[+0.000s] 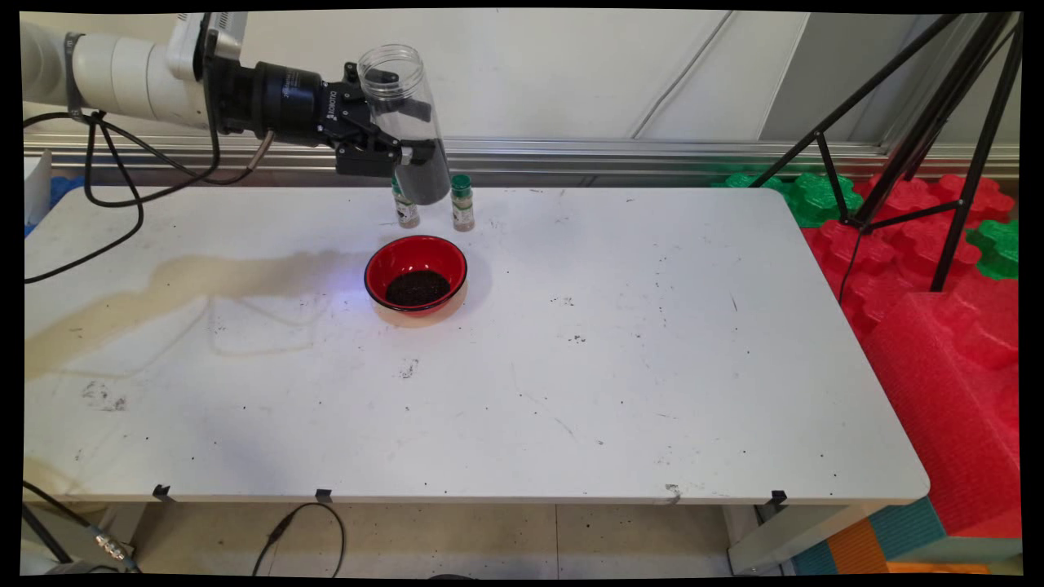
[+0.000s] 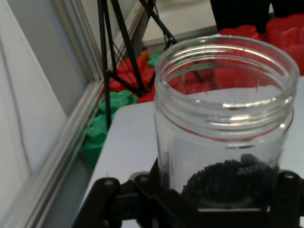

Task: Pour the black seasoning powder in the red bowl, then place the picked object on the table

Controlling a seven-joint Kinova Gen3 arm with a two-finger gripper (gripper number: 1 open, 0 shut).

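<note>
**A:** Main view first. Our gripper (image 1: pixel 400 134) is closed on the clear jar (image 1: pixel 405 122), fingers clamped across its lower-middle, with the jar held up in the air, near upright and leaning only a little, mouth open at the top. The dark granules (image 1: pixel 424 181) sit in the jar's bottom, below the fingers. We reckon it handles as stiff and smooth-walled, so probably slippery, and bottom-heavy with that fill. Can't tell glass from plastic, so we'd treat it as breakable. A hold on the body just above the fill looks right to us.

**B:** Agreed. Below the fingers and toward the table's near side is the red bowl (image 1: pixel 416 274) with more dark granules in it. Two small green-capped bottles (image 1: pixel 462 202) stand between jar and bowl, one partly hidden behind the jar. The arm reaches in roughly level from the left, wrist horizontal.

**A:** Hand view: the jar (image 2: pixel 223 123) fills the space between the fingers (image 2: pixel 287 190), threaded rim up top, no lid. Granules (image 2: pixel 228 180) are heaped low, right at finger level. Table (image 2: pixel 128 142) shows beyond it.
</note>
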